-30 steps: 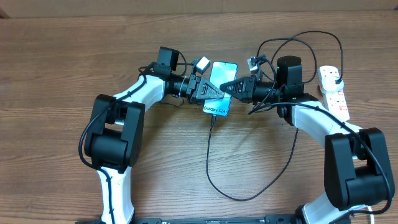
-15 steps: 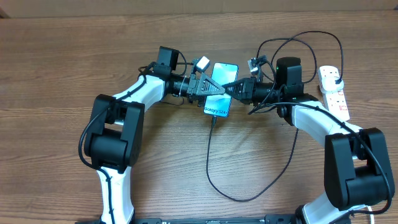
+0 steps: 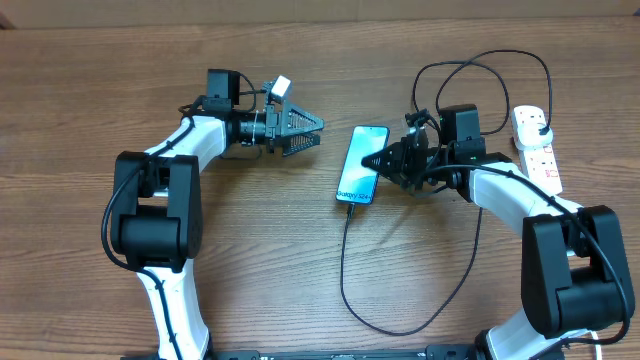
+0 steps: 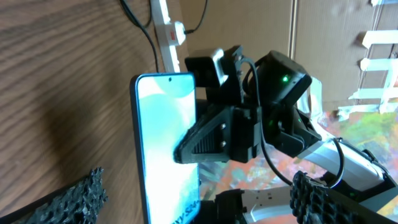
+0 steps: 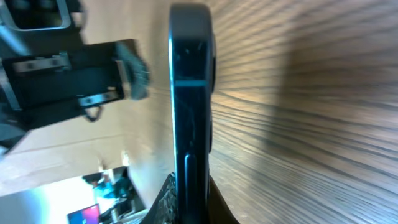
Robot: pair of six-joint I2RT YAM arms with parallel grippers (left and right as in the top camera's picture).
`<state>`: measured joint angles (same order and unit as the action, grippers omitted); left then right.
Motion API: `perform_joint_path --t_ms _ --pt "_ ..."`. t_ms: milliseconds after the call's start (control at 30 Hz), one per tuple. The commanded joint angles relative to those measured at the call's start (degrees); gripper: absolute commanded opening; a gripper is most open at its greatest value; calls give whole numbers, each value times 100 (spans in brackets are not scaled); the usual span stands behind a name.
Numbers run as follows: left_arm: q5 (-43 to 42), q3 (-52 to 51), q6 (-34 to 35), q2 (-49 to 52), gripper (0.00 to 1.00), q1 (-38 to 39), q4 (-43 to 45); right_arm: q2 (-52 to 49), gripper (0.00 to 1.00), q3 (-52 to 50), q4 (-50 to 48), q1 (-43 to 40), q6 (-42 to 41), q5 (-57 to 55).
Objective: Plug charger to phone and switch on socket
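The phone (image 3: 362,163), its light blue screen lit, is tilted above the table with my right gripper (image 3: 376,160) shut on its right edge. In the right wrist view the phone (image 5: 189,93) shows edge-on between the fingers. The charger cable (image 3: 345,270) meets the phone's lower edge, loops toward the front and runs back to the white socket (image 3: 537,150) at the far right. My left gripper (image 3: 314,133) stands open, left of the phone and apart from it. In the left wrist view the phone's screen (image 4: 166,143) lies ahead between the spread fingers (image 4: 74,199).
The cable makes a big loop (image 3: 480,60) behind my right arm, near the socket's far end. A second loop (image 3: 390,322) lies near the table's front edge. The socket strip (image 4: 163,25) also appears at the top of the left wrist view.
My left gripper opened, let go of the phone and pulled back to the left. The right gripper stayed shut on the phone and shifted it slightly right and toward the front.
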<state>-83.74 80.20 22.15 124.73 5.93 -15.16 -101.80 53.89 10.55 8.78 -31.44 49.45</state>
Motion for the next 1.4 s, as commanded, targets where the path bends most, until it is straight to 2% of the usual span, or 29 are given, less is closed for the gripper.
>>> perform_joint_path --t_ms 0,167,333,533,867,1267,1367 --pt "35 20 -28 -35 100 -28 4 74 4 48 251 22 350 -498" --pt "39 20 -28 -35 100 -31 7 74 4 46 699 22 350 -1082" --pt "111 20 -28 -35 100 -31 4 74 4 44 717 26 393 -1106" --pt "1600 20 -26 -35 99 -31 2 74 4 44 789 26 391 -1296" --pt "2820 20 -26 -35 100 -28 0 74 4 2 929 26 474 -1593" --pt "2870 20 -26 -35 99 -28 -2 74 4 -267 713 26 472 -1641" --pt "2868 20 -26 -35 100 -26 -7 74 9 -267 713 26 472 -1641"
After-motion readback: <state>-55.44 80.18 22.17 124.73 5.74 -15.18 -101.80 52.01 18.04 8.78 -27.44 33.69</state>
